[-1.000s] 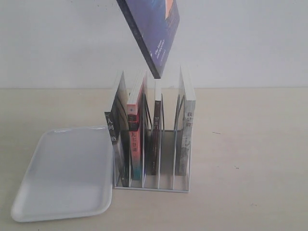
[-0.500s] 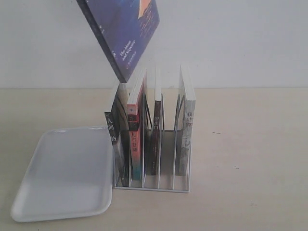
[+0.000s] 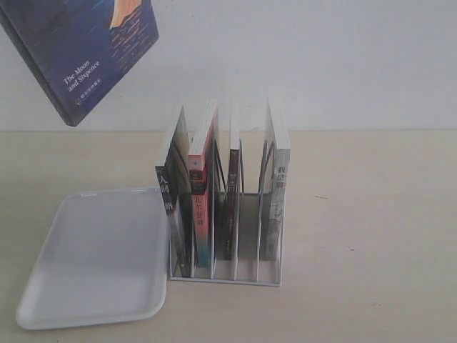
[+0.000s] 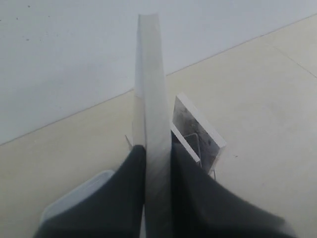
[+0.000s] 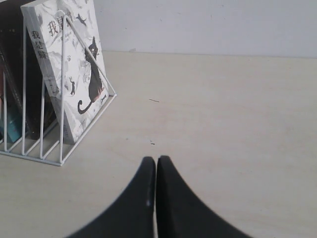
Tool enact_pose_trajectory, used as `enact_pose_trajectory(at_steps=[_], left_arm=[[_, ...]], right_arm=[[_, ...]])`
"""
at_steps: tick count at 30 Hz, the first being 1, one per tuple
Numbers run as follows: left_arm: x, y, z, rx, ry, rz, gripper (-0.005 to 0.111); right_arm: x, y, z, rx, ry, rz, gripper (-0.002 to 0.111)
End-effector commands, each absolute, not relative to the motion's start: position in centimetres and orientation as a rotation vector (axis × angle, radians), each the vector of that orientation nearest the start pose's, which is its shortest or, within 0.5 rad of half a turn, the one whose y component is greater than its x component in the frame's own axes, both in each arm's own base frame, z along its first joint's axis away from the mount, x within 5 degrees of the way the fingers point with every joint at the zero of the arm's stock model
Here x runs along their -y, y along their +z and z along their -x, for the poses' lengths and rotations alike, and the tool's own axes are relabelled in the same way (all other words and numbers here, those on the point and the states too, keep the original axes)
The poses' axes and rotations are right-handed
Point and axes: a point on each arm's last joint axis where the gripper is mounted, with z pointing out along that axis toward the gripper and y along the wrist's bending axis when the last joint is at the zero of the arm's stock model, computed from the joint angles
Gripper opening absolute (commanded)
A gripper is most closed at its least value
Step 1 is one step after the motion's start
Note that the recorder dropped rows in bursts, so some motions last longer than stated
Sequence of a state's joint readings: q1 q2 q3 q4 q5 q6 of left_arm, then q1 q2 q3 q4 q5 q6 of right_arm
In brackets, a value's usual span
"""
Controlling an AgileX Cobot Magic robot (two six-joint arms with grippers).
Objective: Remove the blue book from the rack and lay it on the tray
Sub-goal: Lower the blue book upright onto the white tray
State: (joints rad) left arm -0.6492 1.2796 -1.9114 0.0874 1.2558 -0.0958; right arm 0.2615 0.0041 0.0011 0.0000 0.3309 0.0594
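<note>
The blue book [image 3: 78, 61] was held tilted high on the left, clear of the rack [image 3: 227, 279], clamped by the left gripper [image 4: 157, 151]; the right gripper [image 5: 156, 163] was closed, empty. Levelling before lowering inside the tray [image 3: 100, 257] rim was advised.

blue book [image 3: 78, 53] tilted midair, wire rack [image 3: 228, 278] just beside white tray [image 3: 93, 314]
</note>
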Motion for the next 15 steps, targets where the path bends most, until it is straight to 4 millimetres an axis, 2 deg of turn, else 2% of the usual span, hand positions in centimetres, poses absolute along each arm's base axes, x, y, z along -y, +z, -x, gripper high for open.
enact_pose_trajectory(at_steps=[1, 15], left_arm=[[11.74, 54.51, -16.64, -1.984, -0.351, -0.618, 0.004], [11.77, 54.35, -16.73, -1.964, -0.324, -0.689, 0.004]], right_arm=[[-1.38, 18.41, -5.22, -1.802, 0.223, 0.184, 0.000], [-1.38, 18.39, -5.21, -1.804, 0.222, 0.185, 0.000]])
